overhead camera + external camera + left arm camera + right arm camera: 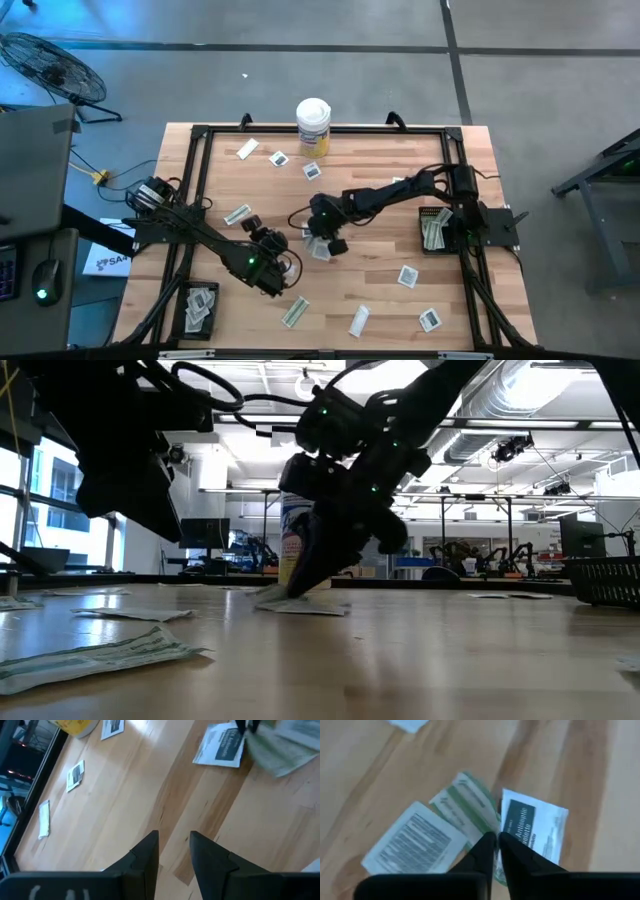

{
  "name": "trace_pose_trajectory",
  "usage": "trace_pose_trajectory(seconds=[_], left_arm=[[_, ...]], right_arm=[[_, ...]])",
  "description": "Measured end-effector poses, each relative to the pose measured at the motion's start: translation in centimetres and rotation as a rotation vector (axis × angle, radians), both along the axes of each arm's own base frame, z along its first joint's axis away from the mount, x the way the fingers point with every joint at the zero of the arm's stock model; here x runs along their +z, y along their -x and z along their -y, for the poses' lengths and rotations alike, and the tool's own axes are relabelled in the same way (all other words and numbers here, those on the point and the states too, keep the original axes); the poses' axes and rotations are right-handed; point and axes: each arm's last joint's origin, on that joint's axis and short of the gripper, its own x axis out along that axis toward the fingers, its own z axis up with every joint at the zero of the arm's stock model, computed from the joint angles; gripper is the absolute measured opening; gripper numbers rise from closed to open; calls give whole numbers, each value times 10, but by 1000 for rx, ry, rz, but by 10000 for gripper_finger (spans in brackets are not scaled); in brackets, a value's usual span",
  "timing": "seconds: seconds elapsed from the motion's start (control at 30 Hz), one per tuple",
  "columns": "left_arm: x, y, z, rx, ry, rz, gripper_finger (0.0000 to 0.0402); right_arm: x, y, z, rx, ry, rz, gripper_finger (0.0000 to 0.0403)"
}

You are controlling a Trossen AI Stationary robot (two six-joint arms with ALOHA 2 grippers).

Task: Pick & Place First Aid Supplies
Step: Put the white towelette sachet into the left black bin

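While the right gripper [496, 842] presses down at mid-desk, its fingers [482, 851] are nearly closed on the edge of a pale-green wrapper [465, 802], which lies between two white sachets [412, 845] touching it. Left of it and nearer, the left gripper [174, 855] hovers above bare wood, fingers slightly apart and empty. Other packets [406, 276] lie scattered over the desk [380, 150]; a white canister [313, 126] stands at the far edge.
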Motion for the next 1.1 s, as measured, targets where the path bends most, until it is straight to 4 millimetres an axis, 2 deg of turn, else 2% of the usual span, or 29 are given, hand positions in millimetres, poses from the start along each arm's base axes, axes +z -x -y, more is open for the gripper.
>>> trace_pose_trajectory(seconds=[0.13, 0.3, 0.5, 0.8, 1.1], left_arm=[[0, -1, 1, 0, 6, 12, 106], [0, -1, 1, 0, 6, 13, 106], [0, -2, 1, 0, 5, 24, 106], [0, -3, 2, 0, 9, 35, 106], [0, -3, 2, 0, 12, 43, 106]], right_arm=[[-2, 4, -3, 8, 9, -44, 79], [-1, 1, -3, -40, 37, -20, 141], [4, -4, -2, -80, 44, 37, 177], [2, -2, 2, -95, 75, 16, 157], [0, -1, 9, -98, 125, 0, 82]])
